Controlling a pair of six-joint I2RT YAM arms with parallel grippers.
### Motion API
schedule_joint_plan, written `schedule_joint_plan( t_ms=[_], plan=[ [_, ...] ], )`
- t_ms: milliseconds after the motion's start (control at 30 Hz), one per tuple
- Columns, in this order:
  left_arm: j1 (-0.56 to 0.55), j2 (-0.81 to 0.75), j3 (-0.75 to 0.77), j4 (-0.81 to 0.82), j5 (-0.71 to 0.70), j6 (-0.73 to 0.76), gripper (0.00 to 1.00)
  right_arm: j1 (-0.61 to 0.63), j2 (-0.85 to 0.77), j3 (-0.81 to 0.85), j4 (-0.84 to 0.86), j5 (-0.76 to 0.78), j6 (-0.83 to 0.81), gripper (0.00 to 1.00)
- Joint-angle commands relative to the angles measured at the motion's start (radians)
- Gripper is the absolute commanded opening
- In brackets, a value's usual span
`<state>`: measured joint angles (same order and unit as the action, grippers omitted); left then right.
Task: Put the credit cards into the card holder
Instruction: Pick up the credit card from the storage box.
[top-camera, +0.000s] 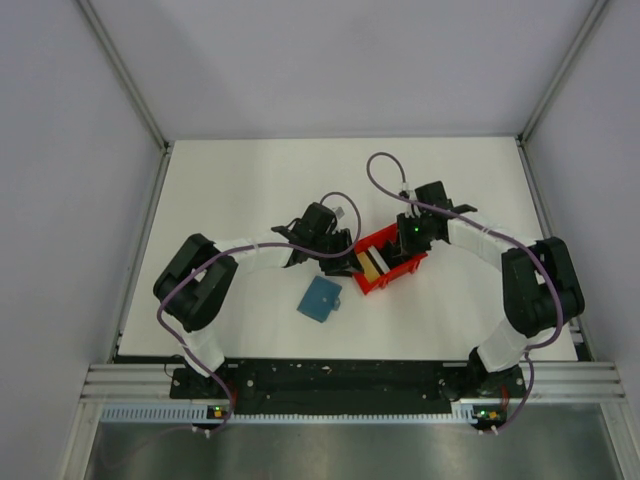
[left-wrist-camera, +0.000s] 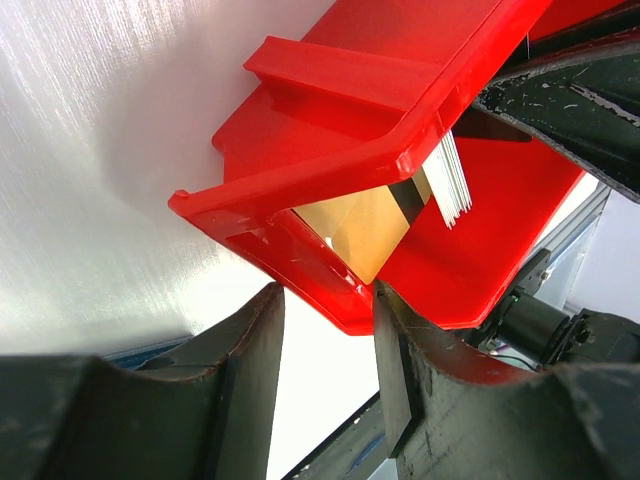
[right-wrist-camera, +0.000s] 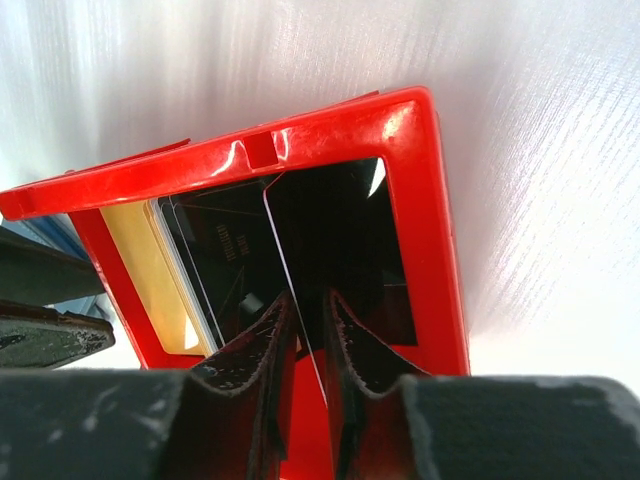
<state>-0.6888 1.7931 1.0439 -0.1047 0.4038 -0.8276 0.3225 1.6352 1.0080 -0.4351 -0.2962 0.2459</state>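
The credit cards stand on edge in a red bin (top-camera: 403, 270): a gold card (right-wrist-camera: 150, 262), thin white ones and a black card (right-wrist-camera: 222, 250). One more black card (right-wrist-camera: 335, 225) with a white edge leans between the fingers of my right gripper (right-wrist-camera: 310, 296). Those jaws are a little apart, wider than the card, reaching down into the bin (right-wrist-camera: 425, 230). My left gripper (left-wrist-camera: 328, 295) is part open at the bin's low end wall (left-wrist-camera: 340, 300), with the gold card (left-wrist-camera: 365, 228) just behind it. The teal card holder (top-camera: 320, 298) lies closed on the table, left of the bin.
Both arms meet over the bin at mid-table: the left gripper (top-camera: 343, 250) at its left end, the right gripper (top-camera: 410, 237) over its right half. White table (top-camera: 250, 190) stretches all round, with grey walls on three sides.
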Motion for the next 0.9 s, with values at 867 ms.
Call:
schedule_joint_plan(
  t_ms=[867],
  plan=[
    [0.015,-0.29,0.05,-0.331,-0.509,0.085,0.77,0.363,-0.316,0.202,-0.315,0.822,0.466,0.0]
  ],
)
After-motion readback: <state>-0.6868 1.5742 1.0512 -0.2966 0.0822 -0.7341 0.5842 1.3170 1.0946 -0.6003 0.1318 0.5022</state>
